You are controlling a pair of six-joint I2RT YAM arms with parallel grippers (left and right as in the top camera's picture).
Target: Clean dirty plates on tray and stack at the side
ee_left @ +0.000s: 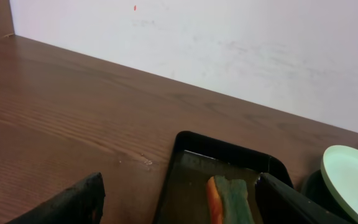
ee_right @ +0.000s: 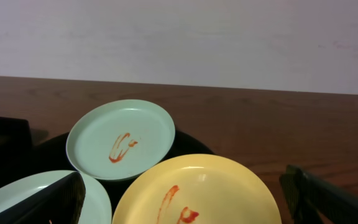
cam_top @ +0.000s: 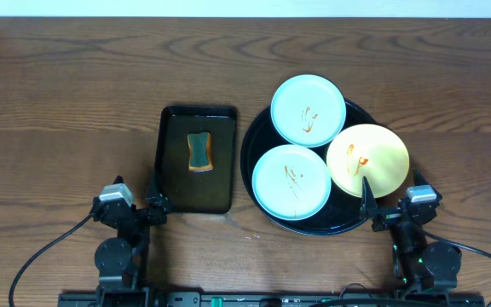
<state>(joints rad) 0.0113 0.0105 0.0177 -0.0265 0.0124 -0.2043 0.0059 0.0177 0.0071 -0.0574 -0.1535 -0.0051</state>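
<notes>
The round black tray [cam_top: 257,189] holds three plates, each with orange-brown smears: a mint plate [cam_top: 308,110] at the back, a mint plate [cam_top: 291,182] at the front left and a yellow plate [cam_top: 367,160] at the right, overlapping the rim. My right gripper [cam_top: 392,198] is open and empty at the tray's front right. In the right wrist view its fingers [ee_right: 188,205] flank the yellow plate [ee_right: 229,186], with the back mint plate [ee_right: 120,138] beyond. My left gripper [cam_top: 135,194] is open and empty, left of the rectangular tray; the left wrist view [ee_left: 182,208] shows the same.
A small rectangular black tray [cam_top: 170,170] left of the round tray holds a green and orange sponge [cam_top: 199,153], which also shows in the left wrist view [ee_left: 229,199]. Wood table [cam_top: 66,102] extends left and behind. A white wall stands past the far edge.
</notes>
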